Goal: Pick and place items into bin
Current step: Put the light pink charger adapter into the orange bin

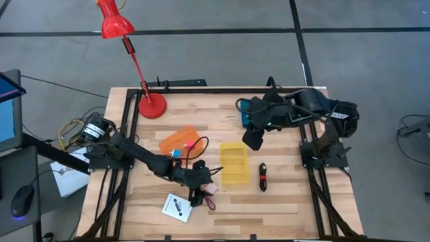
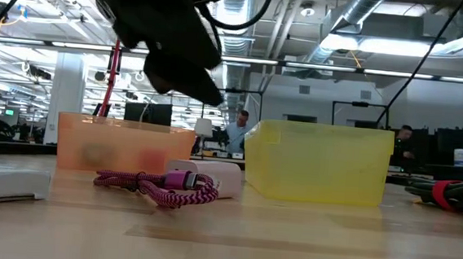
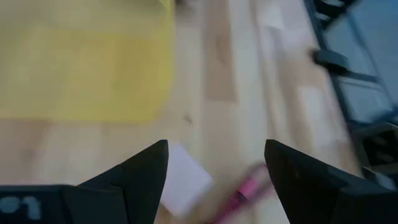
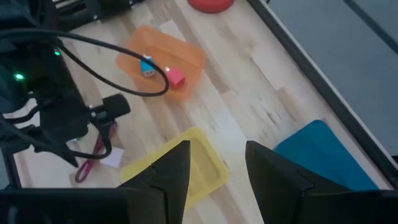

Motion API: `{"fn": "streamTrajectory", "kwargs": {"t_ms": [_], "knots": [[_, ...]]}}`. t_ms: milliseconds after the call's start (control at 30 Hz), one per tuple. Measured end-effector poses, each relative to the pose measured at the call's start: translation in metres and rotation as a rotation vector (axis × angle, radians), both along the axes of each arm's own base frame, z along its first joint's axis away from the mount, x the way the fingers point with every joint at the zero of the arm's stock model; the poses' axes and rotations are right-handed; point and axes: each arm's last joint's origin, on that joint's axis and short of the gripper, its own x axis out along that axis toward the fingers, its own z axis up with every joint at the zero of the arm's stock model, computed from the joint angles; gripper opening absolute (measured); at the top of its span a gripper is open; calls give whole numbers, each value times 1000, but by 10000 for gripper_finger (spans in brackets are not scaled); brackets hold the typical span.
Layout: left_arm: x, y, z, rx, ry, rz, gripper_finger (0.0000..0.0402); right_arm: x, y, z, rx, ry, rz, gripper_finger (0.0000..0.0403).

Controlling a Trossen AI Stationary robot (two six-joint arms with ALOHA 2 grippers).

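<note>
On the left of your high view, the left arm reaches across the wooden table (image 1: pixel 282 195) from its left edge, and the left gripper (image 1: pixel 197 195) hangs low over the front middle of the boards. Its wrist camera shows the two fingers (image 3: pixel 140 177) spread apart with nothing between them; right below the gap lie the pale pink block (image 3: pixel 181 185) and the magenta cord (image 3: pixel 239 194), side by side.

Just left of that gripper you have the white card with black mark (image 1: pixel 176 208) lying flat near the front edge. Behind the gripper sits the orange bin (image 1: pixel 179 141), and the blue-and-white cube (image 4: pixel 146 66) and the pink cube (image 4: pixel 176 77) rest inside it, close together. The low view shows the cord (image 2: pixel 158 186) looped on the table in front of the orange bin (image 2: pixel 116 142), with the pale block (image 2: pixel 216 177) against its far end.

Moving right, the yellow bin (image 1: pixel 234 161) stands at the table's middle, just beside the block and cord. Right of it, apart from the bin wall, the bundled black cable with a red tie lies on the bare wood.

Farthest right, the right arm is folded back over the rear of the table and the right gripper (image 1: pixel 252 138) hovers high behind the yellow bin; you can see its fingers (image 4: pixel 168 171) parted and holding nothing.
</note>
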Motion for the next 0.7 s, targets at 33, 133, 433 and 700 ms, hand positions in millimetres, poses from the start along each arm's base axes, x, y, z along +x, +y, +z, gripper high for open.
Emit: {"fn": "streamTrajectory", "kwargs": {"t_ms": [33, 133, 433, 700], "knots": [[0, -2, -1, 43, -22, 16, 256, 1, 1, -1, -1, 4, 3, 150], [-1, -8, -4, 106, -39, -5, 256, 3, 3, -3, -3, 11, 8, 148], [-4, -10, -22, 68, 33, 227, 256, 4, 3, -3, -3, 13, 7, 145], [7, -16, -61, 28, 76, 203, 256, 4, 3, -3, -2, 13, 8, 141]]}}
